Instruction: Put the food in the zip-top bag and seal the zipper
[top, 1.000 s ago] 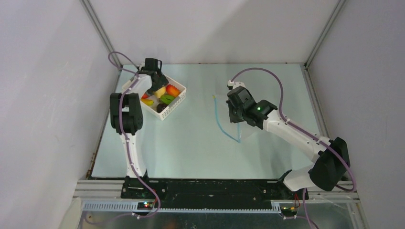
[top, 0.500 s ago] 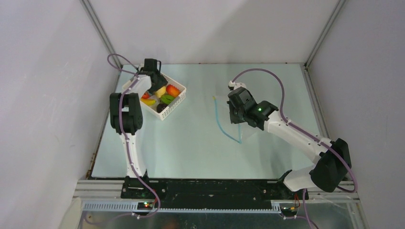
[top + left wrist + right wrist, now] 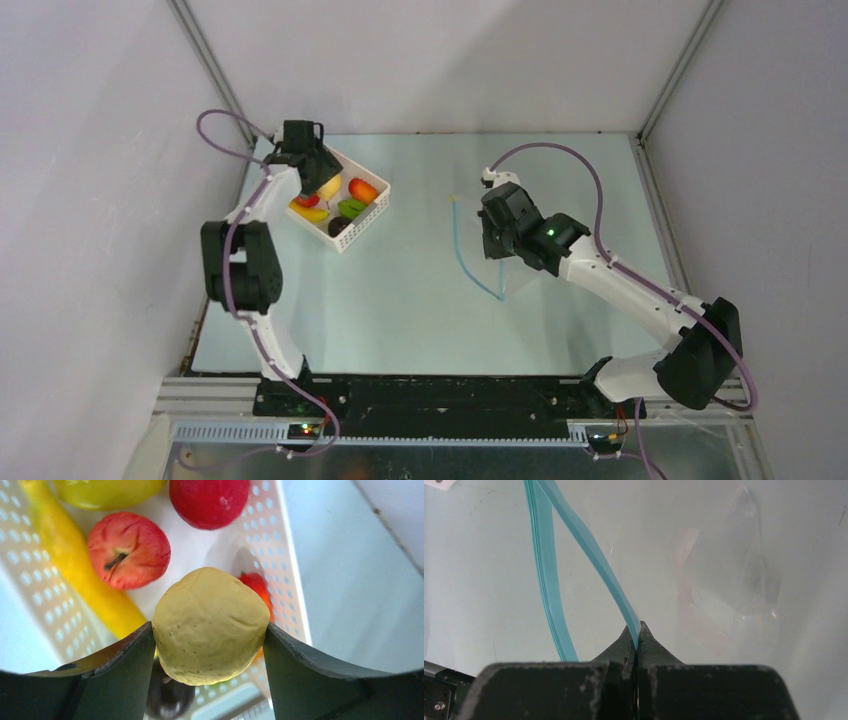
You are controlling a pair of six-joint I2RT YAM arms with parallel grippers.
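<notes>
One fruit (image 3: 210, 625) in left fingers (image 3: 125, 680), zipper (image 3: 593, 560) in right fingers (image 3: 628, 649)

Toy food (image 3: 362, 189) in white basket (image 3: 368, 222), one yellow fruit (image 3: 210, 625) held above it, clear zip-top bag (image 3: 734, 595) open, teal zipper (image 3: 591, 555) lip raised

White perforated basket (image 3: 368, 222) at far-left corner, pale green table (image 3: 400, 300).

Matt, finely pitted skin on the tan fruit (image 3: 210, 625), smooth red apple (image 3: 129, 550) with a soft sheen, white basket (image 3: 281, 565) of perforated moulded plastic, bag (image 3: 749, 580) of clear crinkled film, zipper (image 3: 591, 555) of smooth translucent teal plastic, table (image 3: 400, 300) smooth, low-gloss.
</notes>
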